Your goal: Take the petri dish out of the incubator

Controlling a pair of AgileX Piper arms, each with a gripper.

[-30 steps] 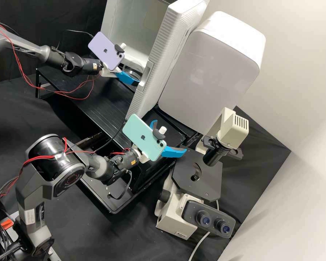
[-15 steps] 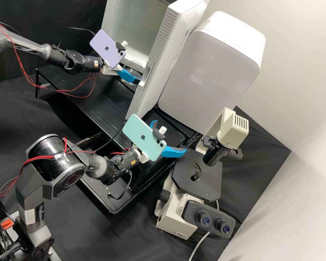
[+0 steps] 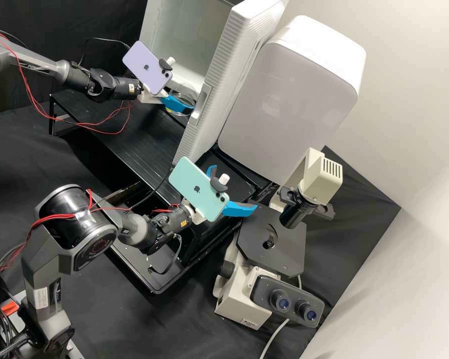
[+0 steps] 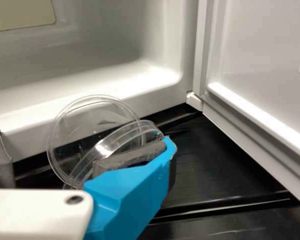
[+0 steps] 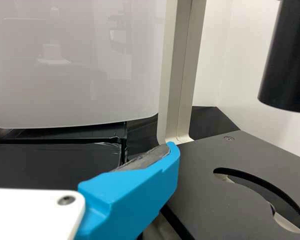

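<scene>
I've got my left hand (image 4: 85, 150) open around the tilted petri dish (image 4: 92, 127) at the incubator (image 3: 177, 42) mouth, right hand (image 3: 233, 190) spread beside the microscope (image 3: 272, 249).

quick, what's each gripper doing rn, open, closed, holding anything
left gripper: fingers open around the petri dish, just outside the incubator.
right gripper: fingers open, holding nothing.

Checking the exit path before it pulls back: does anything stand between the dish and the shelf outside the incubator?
Nothing visible does. The left gripper is open around the dish at the incubator's mouth; the open door stands to one side, not across the way to the shelf.
</scene>
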